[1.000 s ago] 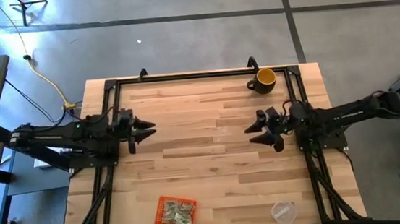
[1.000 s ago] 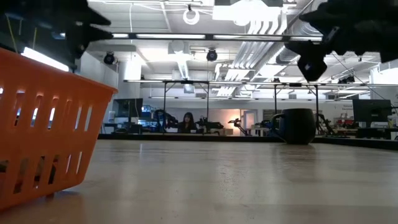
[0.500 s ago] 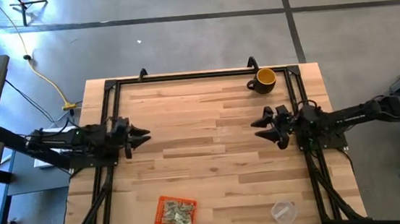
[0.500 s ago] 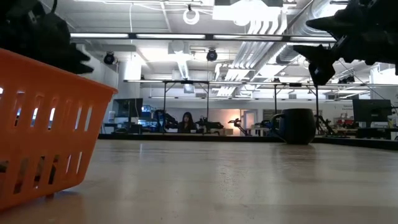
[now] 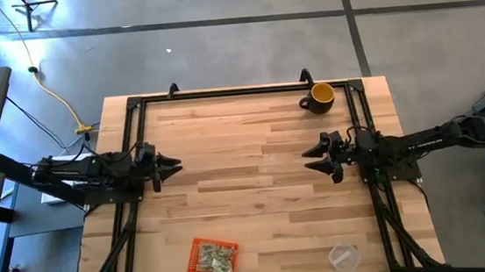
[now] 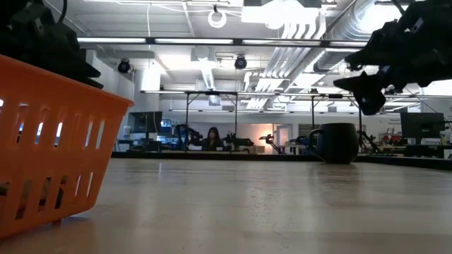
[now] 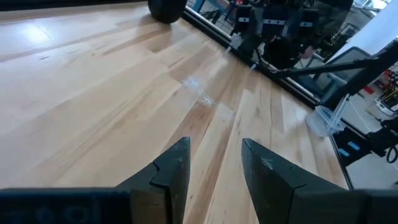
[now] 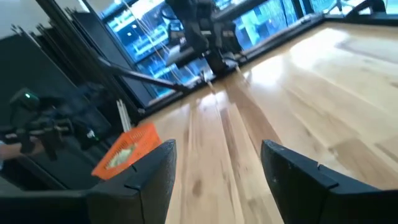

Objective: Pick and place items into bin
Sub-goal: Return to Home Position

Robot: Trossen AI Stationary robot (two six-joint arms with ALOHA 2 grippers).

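Observation:
The orange bin stands near the table's front edge, left of the middle, and fills the low view's left side. Pale green-and-white items lie inside it; the right wrist view shows them too. My left gripper hovers open by the table's left edge, pointing toward the middle, nothing between its fingers. My right gripper hovers open by the right edge, facing it, also holding nothing.
A yellow-and-black mug stands at the far right corner. A clear plastic cup stands at the near right. A black frame runs along the table's edges. Bare wood lies between the two grippers.
My left gripper has drawn back toward the table's left edge and sunk lower. My right gripper has pulled slightly toward the right edge and come down. Both stay open. The bin and its items have not moved.

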